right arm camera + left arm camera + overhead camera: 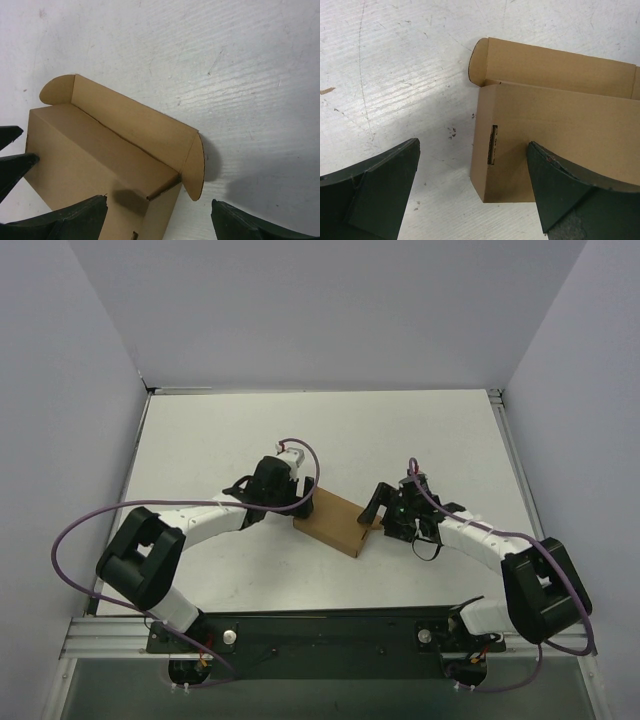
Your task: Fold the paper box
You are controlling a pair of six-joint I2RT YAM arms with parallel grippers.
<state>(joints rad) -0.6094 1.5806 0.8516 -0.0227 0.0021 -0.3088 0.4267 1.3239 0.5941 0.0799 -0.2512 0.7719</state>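
Paper box (338, 523) lies on the table (420, 430), lid flap (135, 125) unclosed. I have left gripper (472, 144) released at one end, right gripper (159, 200) released at the other, likely bracketing it to close the flap.

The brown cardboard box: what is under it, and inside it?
The brown cardboard box rests on the white table; the part beneath is covered. Its inside is hidden by its closed panels; only a flap with rounded ears sticks out.
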